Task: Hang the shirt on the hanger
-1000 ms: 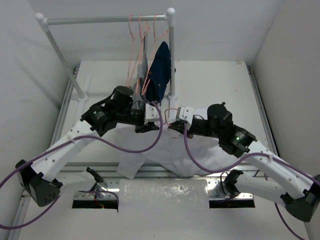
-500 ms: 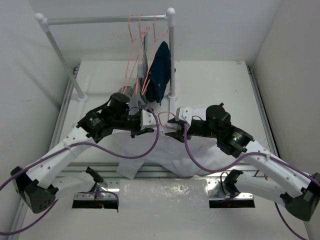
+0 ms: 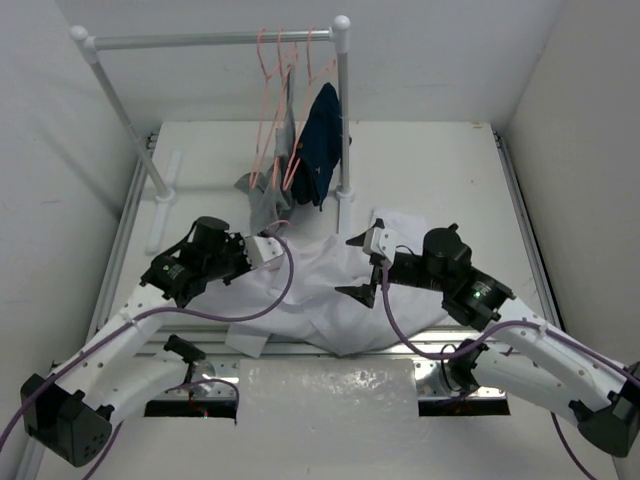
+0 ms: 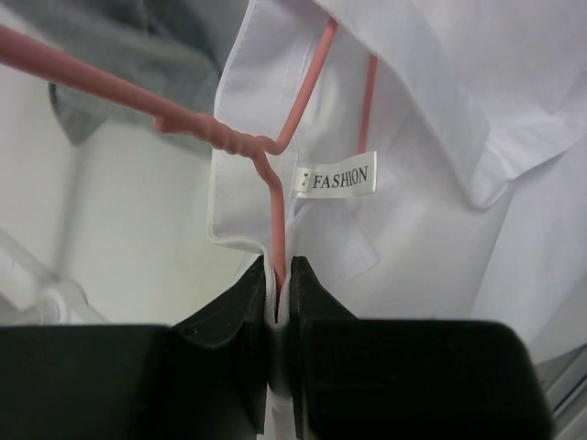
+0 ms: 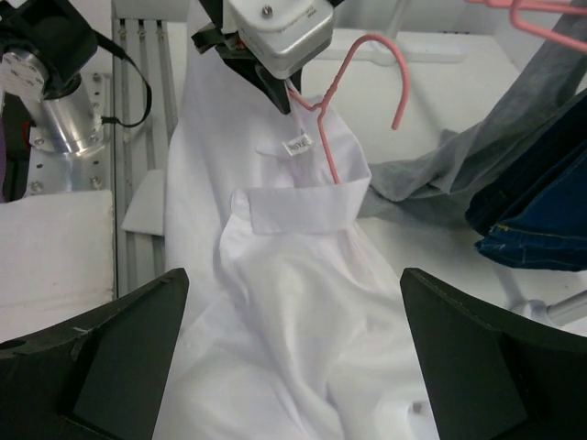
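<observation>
On the near middle of the desk [image 3: 430, 170], between the two arms, one white shirt [image 3: 320, 295] is seen lying in loose folds, its collar turned toward the left and its near edge reaching the metal rails at the front. One salmon-pink wire hanger [image 5: 335, 137] is lodged in the neck opening: its two sloping wires are covered by the collar, while the twisted neck and the hook stand out beyond the cloth, pointing toward the far side. The left pincer [image 4: 280, 270] is pressed together on the hanger's wire just below the twist, at the edge of the collar band, where a little white cloth is also caught between the fingers. One sewn-in label [image 4: 337, 181] reading FASHION is shown just beside that wire. The right pincer [image 3: 355, 265] is held spread wide above the shirt's chest, to the right of the collar, with nothing between its two fingers; whether either finger brushes the cloth cannot be told. At the far side, one white tube rail [image 3: 210, 40] is carried on two posts. Two garments are hung from it near its right post: one grey garment [image 3: 268, 190], whose lower end is trailed onto the desk close to the hanger's hook, and one navy garment [image 3: 322, 140] to its right. Several spare hangers [image 3: 283, 60] of the same pink wire are hooked over the rail; about four hooks can be made out, though the wires are too thin for a sure count.
</observation>
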